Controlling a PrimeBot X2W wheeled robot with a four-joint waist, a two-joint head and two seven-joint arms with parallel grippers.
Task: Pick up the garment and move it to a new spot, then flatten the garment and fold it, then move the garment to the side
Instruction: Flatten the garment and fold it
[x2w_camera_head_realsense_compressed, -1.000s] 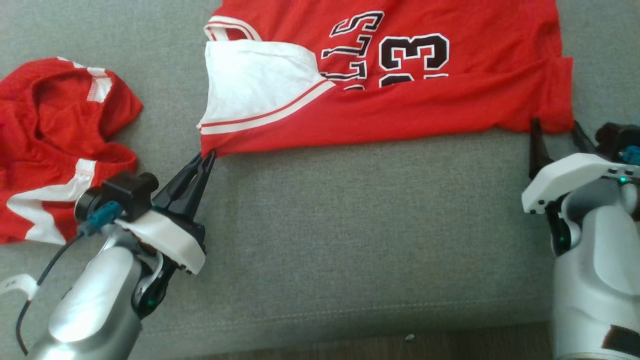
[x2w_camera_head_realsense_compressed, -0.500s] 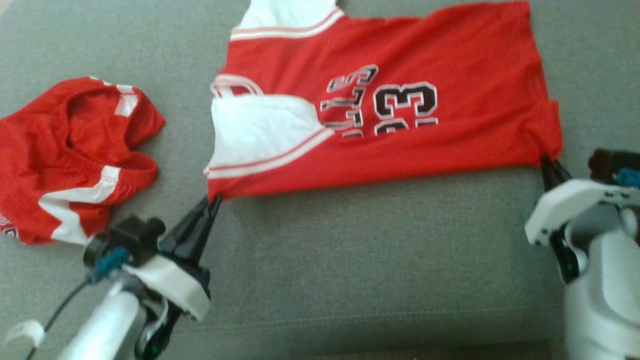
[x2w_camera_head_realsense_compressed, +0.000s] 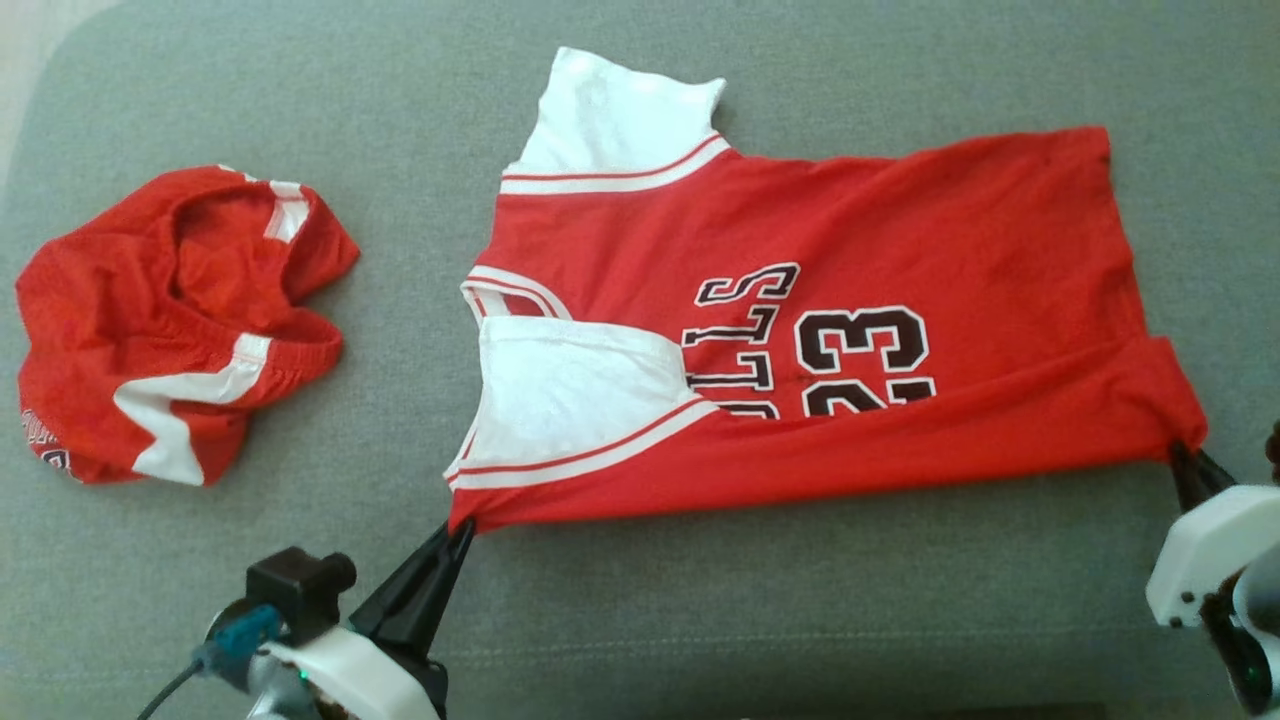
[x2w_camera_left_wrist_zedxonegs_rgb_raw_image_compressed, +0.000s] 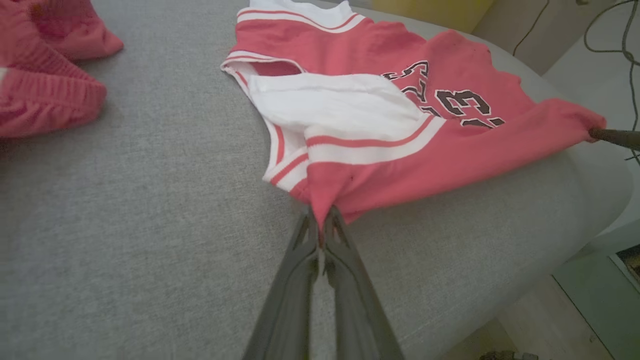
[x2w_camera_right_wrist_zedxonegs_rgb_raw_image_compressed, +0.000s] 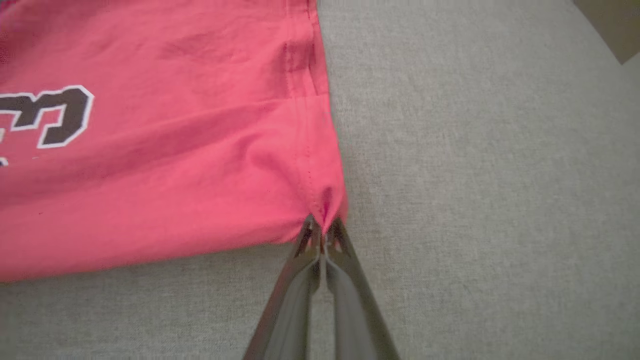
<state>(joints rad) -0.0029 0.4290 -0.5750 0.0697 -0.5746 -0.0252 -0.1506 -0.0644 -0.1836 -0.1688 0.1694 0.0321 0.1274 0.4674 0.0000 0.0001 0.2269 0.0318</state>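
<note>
Left tool (x2w_camera_head_realsense_compressed: 460, 528) is pinched shut on the shoulder-end corner of the jersey (x2w_camera_head_realsense_compressed: 900, 220), at the bottom of the head frame, left of centre. In the left wrist view we see both fingers of this tool (x2w_camera_left_wrist_zedxonegs_rgb_raw_image_compressed: 320, 220) pressed together with red cloth bunched at the tips.

Right tool (x2w_camera_head_realsense_compressed: 1180, 452) sits at the right edge of the head frame, clamped on the hem-end corner. In its own view the tool (x2w_camera_right_wrist_zedxonegs_rgb_raw_image_compressed: 322, 222) has the fingers closed with a small tuck of the hem caught between them. It also shows as a dark tip (x2w_camera_left_wrist_zedxonegs_rgb_raw_image_compressed: 610, 136) at the right edge of the left wrist view.

The jersey (x2w_camera_left_wrist_zedxonegs_rgb_raw_image_compressed: 375, 50) lies spread across the middle of the grey cushion (x2w_camera_head_realsense_compressed: 700, 620), neck end to frame left and hem to frame right. The near long edge runs as a fairly straight line between the two tools. It looks folded over there, because the fold cuts off the lower part of the "23" and the lettering. One white sleeve lies flat at top centre; the other is folded onto the chest. We see light wrinkles near the hem (x2w_camera_right_wrist_zedxonegs_rgb_raw_image_compressed: 175, 75).

Red and white shorts (x2w_camera_head_realsense_compressed: 170, 320) lie crumpled at frame left, well apart from the jersey. We cannot tell whether the gripped corners are lifted off the cushion.
</note>
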